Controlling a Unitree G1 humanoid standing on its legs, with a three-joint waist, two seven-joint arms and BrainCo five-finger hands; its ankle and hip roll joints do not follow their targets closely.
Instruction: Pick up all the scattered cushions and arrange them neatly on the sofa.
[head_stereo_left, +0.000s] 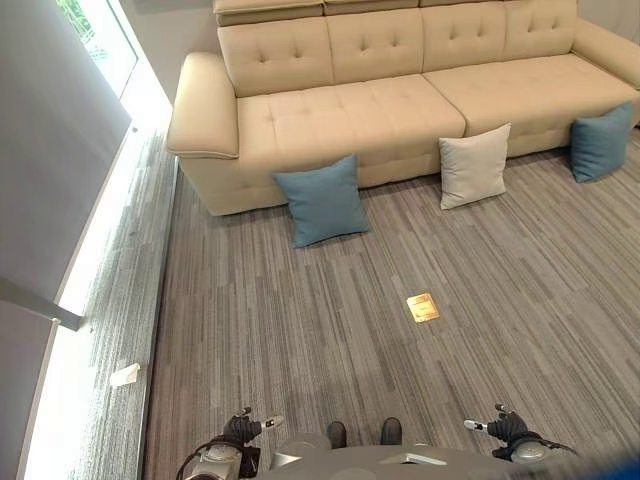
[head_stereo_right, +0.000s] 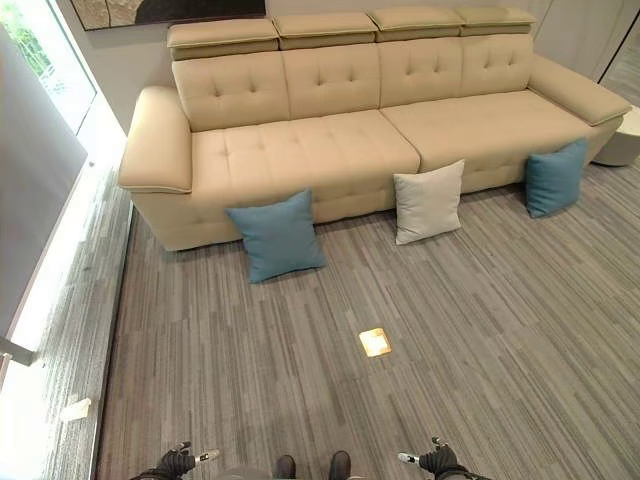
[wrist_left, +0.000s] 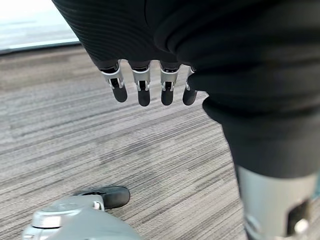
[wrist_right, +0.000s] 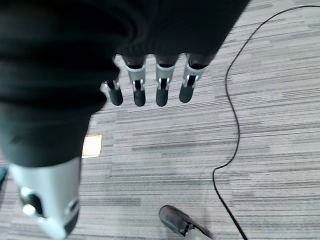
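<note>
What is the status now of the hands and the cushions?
Left hand and right hand open, empty, low. Two blue cushions and one white cushion on carpet, leaning against sofa. Path open except flat brass floor plate.

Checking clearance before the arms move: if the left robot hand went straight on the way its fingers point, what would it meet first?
Probably just the carpet; the left robot hand hangs open above it.

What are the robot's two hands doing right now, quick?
Left hand: open, holding nothing, above the carpet.
Right hand: open, holding nothing, above the carpet.
</note>
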